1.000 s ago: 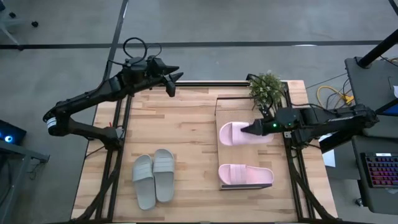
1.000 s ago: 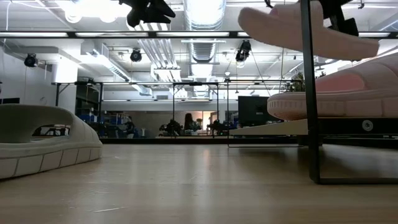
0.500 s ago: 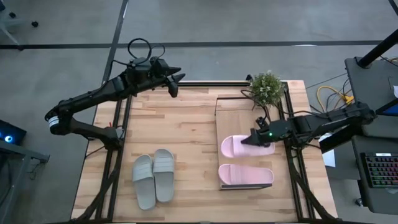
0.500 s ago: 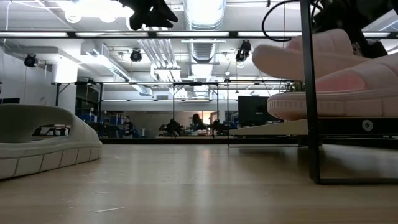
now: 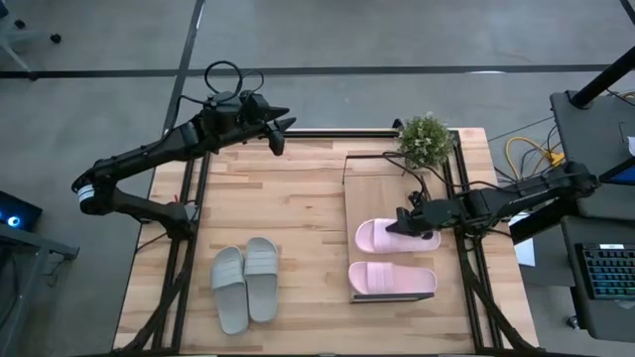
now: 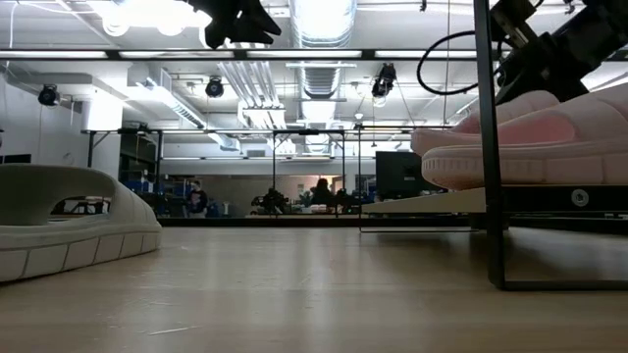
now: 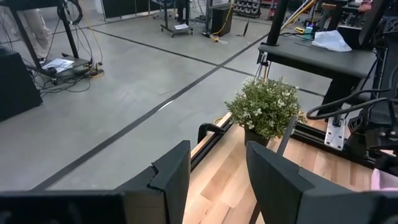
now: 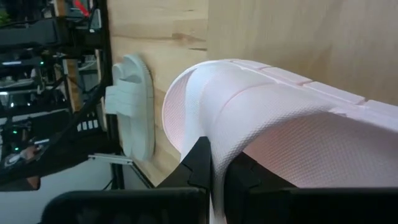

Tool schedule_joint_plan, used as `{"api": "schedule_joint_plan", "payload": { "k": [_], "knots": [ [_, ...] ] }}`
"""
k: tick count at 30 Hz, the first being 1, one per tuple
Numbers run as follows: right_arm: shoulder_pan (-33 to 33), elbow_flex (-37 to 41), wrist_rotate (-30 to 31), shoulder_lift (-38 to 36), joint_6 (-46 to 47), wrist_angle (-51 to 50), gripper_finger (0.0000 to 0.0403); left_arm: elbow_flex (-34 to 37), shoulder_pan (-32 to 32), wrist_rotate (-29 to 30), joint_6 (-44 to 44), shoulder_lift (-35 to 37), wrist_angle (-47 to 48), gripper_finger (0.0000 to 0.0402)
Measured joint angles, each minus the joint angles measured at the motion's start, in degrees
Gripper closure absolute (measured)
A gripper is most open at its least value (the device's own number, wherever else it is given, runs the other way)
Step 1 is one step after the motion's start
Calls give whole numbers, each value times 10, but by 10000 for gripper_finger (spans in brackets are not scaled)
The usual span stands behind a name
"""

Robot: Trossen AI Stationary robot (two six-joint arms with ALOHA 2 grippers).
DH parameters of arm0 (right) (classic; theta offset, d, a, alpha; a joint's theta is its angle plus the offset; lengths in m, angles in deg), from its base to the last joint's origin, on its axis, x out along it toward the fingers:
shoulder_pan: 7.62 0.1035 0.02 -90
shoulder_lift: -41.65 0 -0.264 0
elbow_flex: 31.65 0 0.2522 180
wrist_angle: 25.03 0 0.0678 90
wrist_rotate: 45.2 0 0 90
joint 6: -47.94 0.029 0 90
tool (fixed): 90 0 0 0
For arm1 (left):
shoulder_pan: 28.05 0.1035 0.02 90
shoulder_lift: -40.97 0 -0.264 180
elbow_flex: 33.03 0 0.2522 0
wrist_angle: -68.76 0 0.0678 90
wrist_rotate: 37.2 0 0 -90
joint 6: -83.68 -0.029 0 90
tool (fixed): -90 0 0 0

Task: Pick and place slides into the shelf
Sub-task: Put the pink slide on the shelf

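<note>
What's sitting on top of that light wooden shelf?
Two pale pink slides lie on the shelf: one free near its end, the other pinched at the strap by the right hand. The board beneath them is only partly covered.

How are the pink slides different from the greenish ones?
The pink slides lie on the shelf; the grey-green slides lie on the plank tabletop. The pink ones sit a little apart, one behind the other; the grey-green ones lie side by side. The right end effector is shut on one pink slide's strap; nothing touches the grey-green pair. Both pairs have one wide strap.
</note>
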State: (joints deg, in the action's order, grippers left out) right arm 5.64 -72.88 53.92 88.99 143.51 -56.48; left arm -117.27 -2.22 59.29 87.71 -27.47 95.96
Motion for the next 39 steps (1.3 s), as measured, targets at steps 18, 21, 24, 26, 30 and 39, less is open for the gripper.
{"api": "schedule_joint_plan", "payload": {
  "k": [18, 21, 24, 26, 30, 39],
  "knots": [
    [26, 0, 0, 73, 42, 52, 394, 0, 0, 0, -16, 0, 0, 260],
    [41, 0, 2, 84, 59, 54, 394, 0, 0, 0, -17, 0, 0, 260],
    [54, 1, 6, 98, 78, 75, 394, 0, 0, 0, -18, 0, 0, 260],
    [64, 1, 11, 106, 85, 94, 394, 0, 0, 0, -18, 0, 0, 260],
    [74, 1, 16, 121, 93, 109, 394, 0, 0, 0, -18, 0, 0, 260],
    [76, 3, 19, 119, 72, 108, 394, 0, 0, 0, -18, 0, 0, 260]
  ]
}}
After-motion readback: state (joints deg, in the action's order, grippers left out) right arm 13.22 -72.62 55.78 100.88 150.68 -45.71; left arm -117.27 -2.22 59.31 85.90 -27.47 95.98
